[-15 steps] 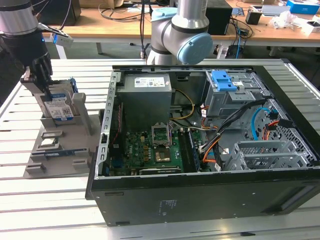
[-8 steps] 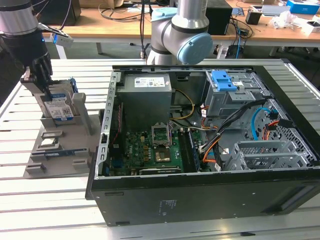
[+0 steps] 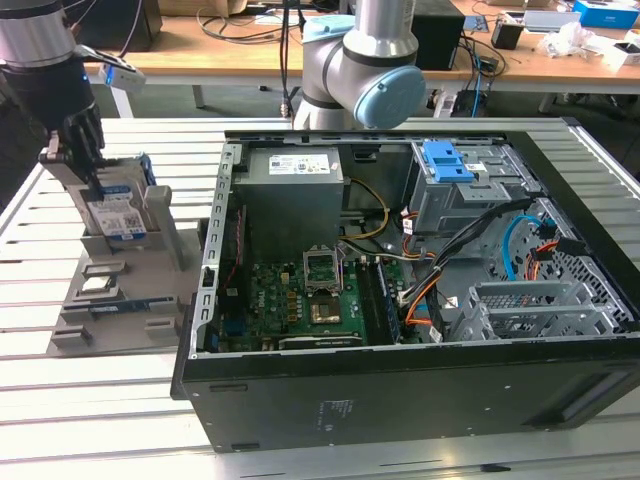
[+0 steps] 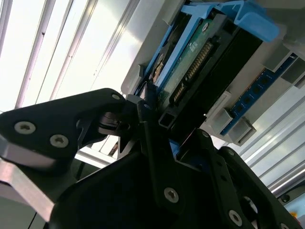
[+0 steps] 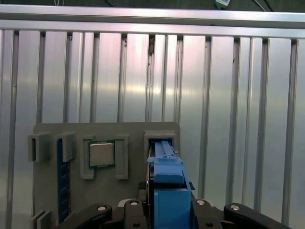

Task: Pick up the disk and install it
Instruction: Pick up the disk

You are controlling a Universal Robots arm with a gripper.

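Tool is down on the disk. The disk stands on edge in a slot of the grey parts holder on the slatted surface, to the exterior view's left of the open PC case. In both wrist views the tool straddles the disk's upper end, one side on each broad face. I see no gap, so I read it as pinched on the disk. The disk is not yet out of the slot.

Step in hand, my call: the pick.
- In the first wrist view the grip looks centred, with the blue side rail running straight away from the camera. Hold that; an off-centre pinch would let the disk swing.
- Pull straight along the slot axis. The slot walls hug the disk, so any tilt will likely bind it and drag the holder, which looks light.
- The second wrist view shows the connector edge and bare board close to the tool. Clamp on the casing, not the board.
- The CPU and RAM stick sit in neighbouring pockets, near the disk but apart from it. Make no sideways move until the disk clears the slot walls.
- The rails are plastic: grip firmly, don't crush.
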